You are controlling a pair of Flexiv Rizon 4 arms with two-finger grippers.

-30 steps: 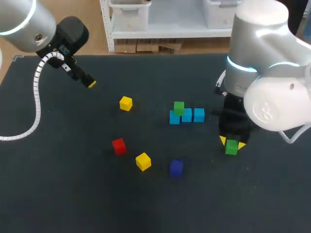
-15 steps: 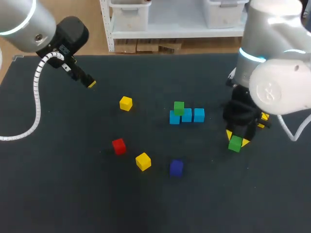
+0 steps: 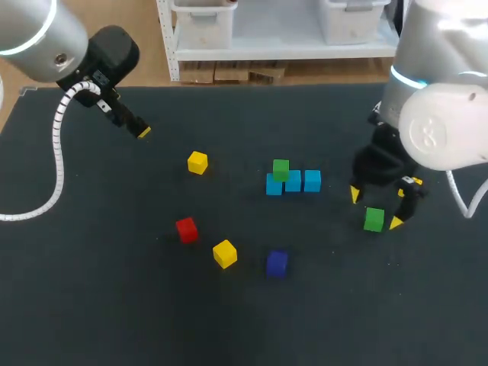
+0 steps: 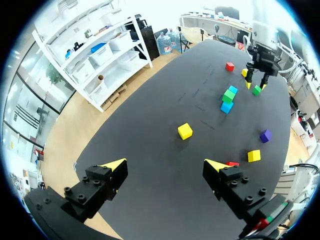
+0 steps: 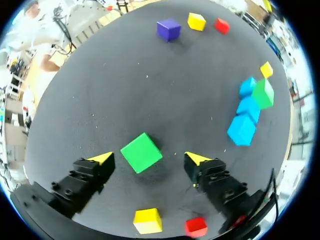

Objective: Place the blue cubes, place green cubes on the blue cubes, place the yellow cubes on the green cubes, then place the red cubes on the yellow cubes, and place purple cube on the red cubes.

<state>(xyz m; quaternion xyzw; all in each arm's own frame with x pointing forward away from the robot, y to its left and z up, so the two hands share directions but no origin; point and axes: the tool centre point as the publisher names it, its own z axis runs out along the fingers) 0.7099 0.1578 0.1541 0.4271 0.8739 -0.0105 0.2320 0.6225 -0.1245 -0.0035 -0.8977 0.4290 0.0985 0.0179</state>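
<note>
A row of three light blue cubes point(image 3: 293, 182) lies at the table's middle, with a green cube point(image 3: 280, 169) on its left end. To their right a second green cube point(image 3: 374, 219) rests on the table between the spread fingers of my right gripper point(image 3: 375, 209), which is open. In the right wrist view this green cube point(image 5: 141, 152) sits apart from both fingertips point(image 5: 195, 159). My left gripper point(image 3: 143, 132) hangs open and empty over the far left; in its own view the left gripper point(image 4: 164, 164) holds nothing.
Loose cubes lie left of the blue row: a yellow cube point(image 3: 197, 162), a red cube point(image 3: 186, 229) and another yellow cube point(image 3: 224, 253); a purple cube point(image 3: 276, 263) lies in front of the row. Behind my right gripper sit one more yellow cube point(image 5: 147, 220) and a red cube point(image 5: 196, 226).
My right gripper carried the green cube a little right and back, then opened and let it go on the table. The left arm has not moved.
</note>
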